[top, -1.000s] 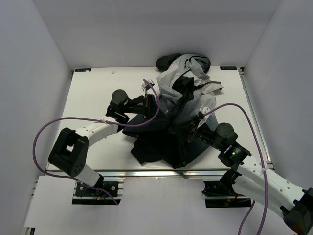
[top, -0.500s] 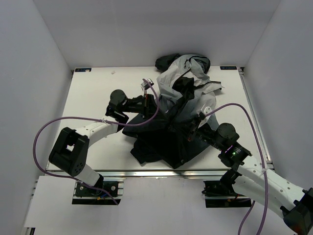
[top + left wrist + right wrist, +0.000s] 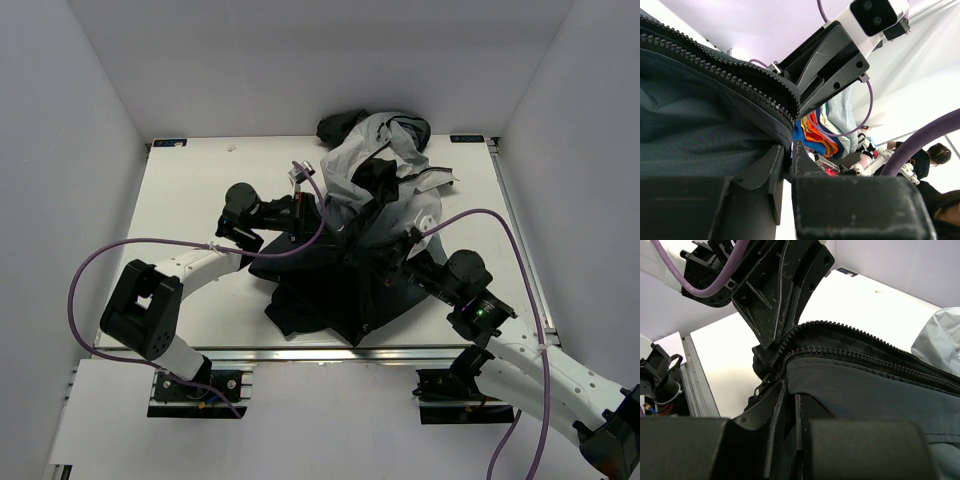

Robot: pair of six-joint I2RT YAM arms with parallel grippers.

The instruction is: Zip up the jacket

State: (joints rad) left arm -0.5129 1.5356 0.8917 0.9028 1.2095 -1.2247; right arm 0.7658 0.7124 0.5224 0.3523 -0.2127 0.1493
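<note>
The jacket [image 3: 370, 230] lies crumpled mid-table, light grey at the far end and dark charcoal near me. My left gripper [image 3: 302, 210] holds its left dark edge; in the left wrist view my left gripper [image 3: 788, 152] is shut on the jacket's zipper edge [image 3: 740, 80]. My right gripper [image 3: 392, 265] grips the dark part from the right; in the right wrist view my right gripper [image 3: 791, 390] is shut on the fabric beside the zipper teeth [image 3: 850, 355], with the zipper pull [image 3: 759, 390] just left of its fingers. The two grippers face each other closely.
White table [image 3: 190, 200] with metal rails along the right edge [image 3: 520, 250] and near edge [image 3: 300, 352]. White walls enclose three sides. Purple cables [image 3: 110, 250] loop over both arms. A dark sleeve end [image 3: 340, 124] lies at the far edge.
The right arm has risen slightly, and the dark near part of the jacket shifted a little with it. The left arm barely moved.
</note>
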